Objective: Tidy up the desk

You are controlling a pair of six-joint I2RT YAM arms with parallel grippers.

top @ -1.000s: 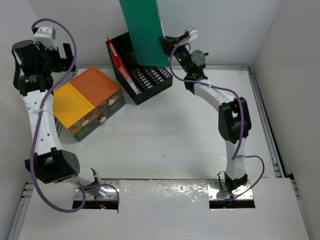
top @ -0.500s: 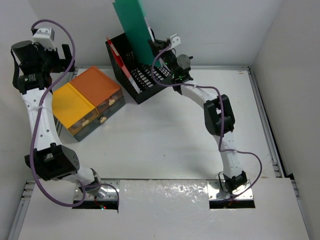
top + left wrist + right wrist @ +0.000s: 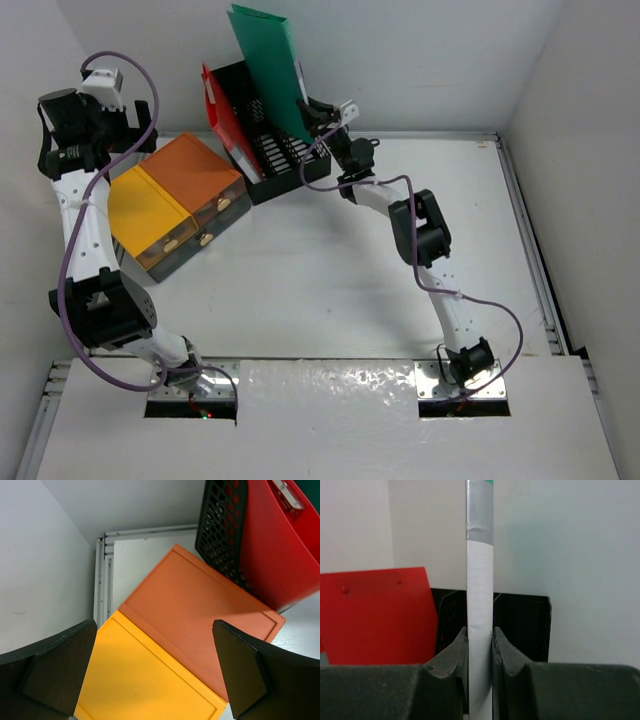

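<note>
Desk (image 3: 330,270): white tabletop with silver rails along its edges, lying under both arms and bearing every item listed here. Black mesh file rack (image 3: 283,160): stands at the far side of the desk near the back wall, set at an angle. Red folder (image 3: 222,112): upright in the rack's left slot, leaning to the left; in the left wrist view it shows just behind the mesh wall. Green folder (image 3: 266,62): tall and tilted, its lower end down inside the rack to the right of the red one; whether it rests on the rack floor cannot be told. Right gripper (image 3: 480,647): closed narrowly on the green folder's edge, one finger against each face, a strip of grey tape visible higher up that edge. Orange drawer box (image 3: 200,615) and yellow drawer box (image 3: 145,680): touching side by side at the left of the desk, just beside the rack. Left gripper (image 3: 155,630): raised above these two boxes, fingers spread wide, holding nothing.
</note>
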